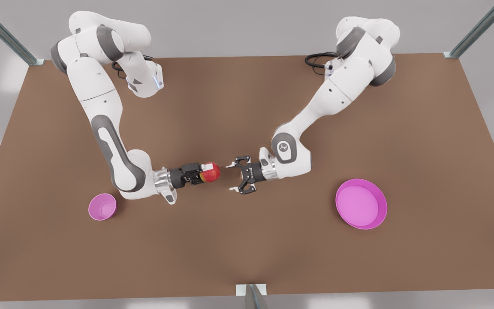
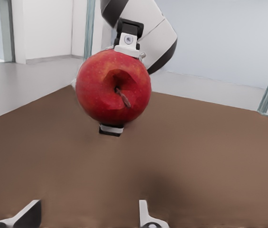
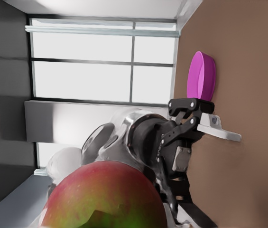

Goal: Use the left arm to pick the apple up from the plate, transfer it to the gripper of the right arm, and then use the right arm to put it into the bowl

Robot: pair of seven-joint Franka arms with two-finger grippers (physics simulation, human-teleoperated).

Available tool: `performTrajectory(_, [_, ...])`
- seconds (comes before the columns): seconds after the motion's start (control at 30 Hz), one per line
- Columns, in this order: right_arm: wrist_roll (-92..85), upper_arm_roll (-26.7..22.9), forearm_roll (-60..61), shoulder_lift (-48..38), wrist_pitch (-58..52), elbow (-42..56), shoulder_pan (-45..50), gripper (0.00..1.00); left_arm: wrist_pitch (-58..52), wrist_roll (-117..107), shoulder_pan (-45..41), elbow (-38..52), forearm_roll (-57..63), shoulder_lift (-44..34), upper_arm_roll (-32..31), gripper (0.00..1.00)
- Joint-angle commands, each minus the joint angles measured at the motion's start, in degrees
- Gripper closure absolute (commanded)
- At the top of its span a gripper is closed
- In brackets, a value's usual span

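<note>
The red apple (image 1: 212, 171) hangs above the middle of the table, and my right gripper (image 1: 206, 172), on the arm at the front view's left, is shut on it. In the left wrist view the apple (image 2: 113, 87) faces the camera stem-first, with the right gripper's fingers (image 2: 126, 43) above and below it. My left gripper (image 1: 231, 177), on the arm at the front view's right, stands open a short gap from the apple, with nothing between its fingers (image 3: 219, 132). The magenta plate (image 1: 382, 210) lies bare at the front view's right. The small pink bowl (image 1: 102, 207) stands at the front view's left.
The brown table (image 1: 247, 249) carries just the plate and the bowl. Metal frame posts (image 1: 2, 32) rise at its back corners, and a bracket (image 1: 251, 292) sits at the middle of the front edge. The plate (image 3: 201, 76) lies to the right of the left gripper in the front view.
</note>
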Motion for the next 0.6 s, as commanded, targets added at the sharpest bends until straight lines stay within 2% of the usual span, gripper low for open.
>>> performTrajectory(0.0, [-1.72, 0.01, -0.04, -0.01, -0.03, 0.11, -0.17, 0.21, -5.45, 5.22, 5.56, -5.91, 3.16, -3.17, -0.02, 0.01])
performTrajectory(0.03, [-1.72, -0.07, -0.04, -0.01, -0.03, 0.37, -0.26, 0.21, -6.94, 2.16, 9.16, -9.60, 4.83, -6.07, 0.15, 0.01])
performTrajectory(0.07, [-1.63, -0.42, -0.04, -0.01, -0.03, 0.64, -0.52, 0.21, -7.03, -9.69, 11.01, -10.66, 14.30, -9.32, 0.42, 0.01])
performTrajectory(0.1, [-1.63, -0.51, -0.04, -0.01, 0.15, 0.64, -0.87, 0.21, -10.36, -32.09, 14.87, -10.31, 33.81, -12.66, 0.51, 0.01])
performTrajectory(0.13, [-1.63, -0.51, -0.04, -0.01, 0.06, 0.64, -1.92, 0.21, -14.22, -44.81, 17.15, -8.65, 47.14, -14.68, 0.42, 0.00])
performTrajectory(0.17, [-1.63, -0.51, -0.12, -0.01, 0.06, 0.64, -3.25, 0.21, -25.91, -62.79, 19.45, -1.53, 64.32, -16.00, 0.50, 0.00])
performTrajectory(0.23, [-1.80, -0.60, -1.35, 0.07, -0.29, 0.64, -5.44, 0.20, -39.27, -87.65, 19.71, 8.67, 79.45, -16.00, 2.26, 0.00])
performTrajectory(0.3, [-2.07, -0.69, -1.97, -0.01, -0.47, 0.73, -6.41, 0.20, -51.14, -101.45, 19.80, 15.35, 86.31, -16.70, 2.35, 0.00])
performTrajectory(0.37, [-2.07, -0.60, -2.06, -0.10, -0.55, 0.73, -7.46, 0.20, -52.21, -120.25, 20.33, 15.44, 86.40, -21.53, 4.19, 0.00])
performTrajectory(0.47, [-2.24, -0.16, -8.56, -0.10, -2.84, 0.81, -13.26, 0.20, -56.24, -124.77, 20.59, 15.44, 86.49, -29.35, 11.83, 0.00])
performTrajectory(0.5, [-2.16, -0.34, -9.79, -0.10, -4.33, 1.43, -14.67, 0.20, -56.51, -124.86, 14.81, 14.57, 86.05, -35.07, 21.66, 0.00])
performTrajectory(0.53, [-2.16, -0.34, -12.16, -0.01, -5.56, 1.95, -16.52, 0.20, -56.51, -124.68, 11.54, 11.32, 85.52, -38.85, 26.43, 0.00])
performTrajectory(0.57, [-2.16, -0.34, -14.10, -0.01, -7.05, 2.39, -18.45, 0.20, -56.16, -124.68, 10.58, 9.47, 85.87, -40.53, 26.78, 0.00])
